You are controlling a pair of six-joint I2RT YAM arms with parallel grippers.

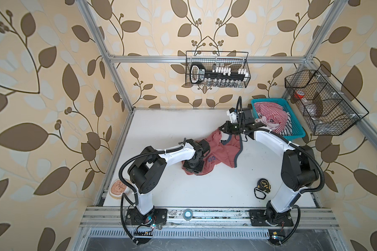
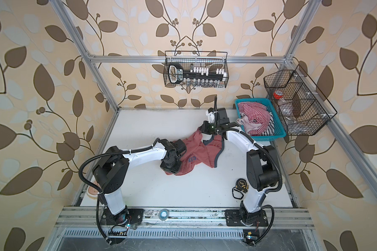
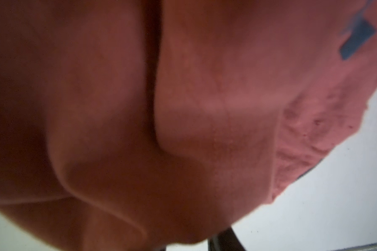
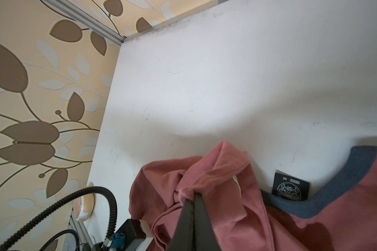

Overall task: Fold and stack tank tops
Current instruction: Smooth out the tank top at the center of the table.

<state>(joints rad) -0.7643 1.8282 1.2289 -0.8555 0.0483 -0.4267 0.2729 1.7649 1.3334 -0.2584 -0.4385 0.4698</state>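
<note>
On table (image 1: 205, 191), tank top (image 1: 218, 150), tape measure (image 1: 263, 184), basket (image 1: 294, 135)

I'm running a robot test cell. Aluminium frame (image 1: 150, 59), leaf wallpaper panels (image 1: 41, 87), white bench (image 1: 205, 184), wire basket (image 1: 205, 54) of tools hung behind.

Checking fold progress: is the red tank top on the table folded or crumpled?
Crumpled, not folded: the red tank top lies bunched on the table, one edge pinched in the right end effector.
</note>
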